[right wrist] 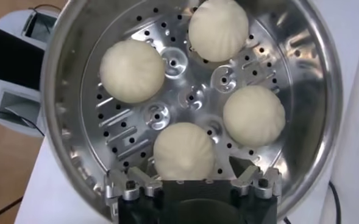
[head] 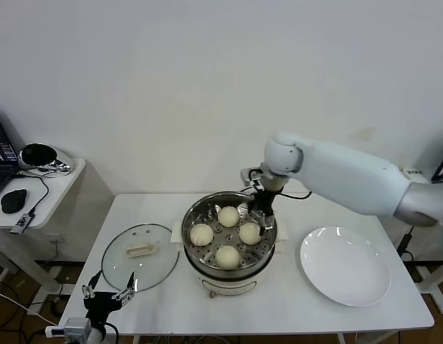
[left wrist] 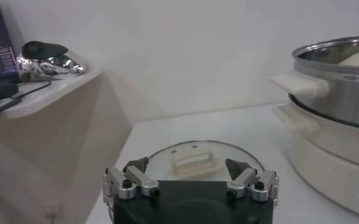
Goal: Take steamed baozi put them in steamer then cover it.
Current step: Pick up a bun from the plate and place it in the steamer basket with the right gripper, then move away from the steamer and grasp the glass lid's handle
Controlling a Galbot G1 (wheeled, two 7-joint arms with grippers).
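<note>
Hovering inside the steamer (head: 259, 247) rim, right claw (right wrist: 193, 181) gapes (empty) over one baozi (right wrist: 184, 151).

From the head we looked forward and down over the whole table (head: 279, 315). Our left wrist camera sat low near the table's edge, facing the cover (left wrist: 194, 159). Our right wrist camera looked straight down, close into the steamer (right wrist: 325, 109), which all views shared.
</note>
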